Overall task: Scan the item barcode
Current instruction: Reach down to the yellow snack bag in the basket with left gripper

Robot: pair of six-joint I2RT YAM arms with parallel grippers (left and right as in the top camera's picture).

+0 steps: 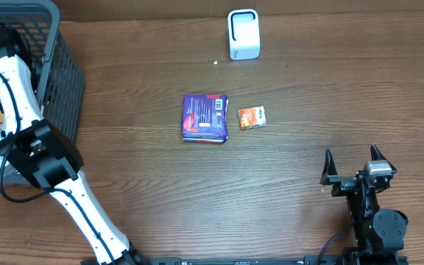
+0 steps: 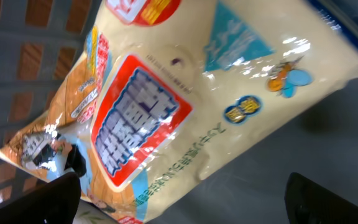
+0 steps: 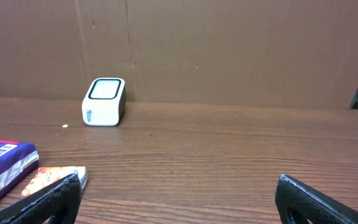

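My left gripper (image 2: 182, 208) is down inside the grey mesh basket (image 1: 65, 81), open, its dark fingertips (image 2: 48, 199) straddling the lower edge of a cream snack bag (image 2: 216, 106) with a red-framed label; nothing is held. No barcode shows on the bag's visible face. The white scanner (image 1: 244, 34) stands at the table's far edge, also seen in the right wrist view as the white scanner (image 3: 104, 101). My right gripper (image 1: 352, 168) rests open at the near right, empty.
A purple package (image 1: 205, 118) with a barcode label lies mid-table, a small orange packet (image 1: 252, 118) just right of it. Both show at the left of the right wrist view: purple package (image 3: 2, 165), orange packet (image 3: 58, 177). A cardboard wall backs the table.
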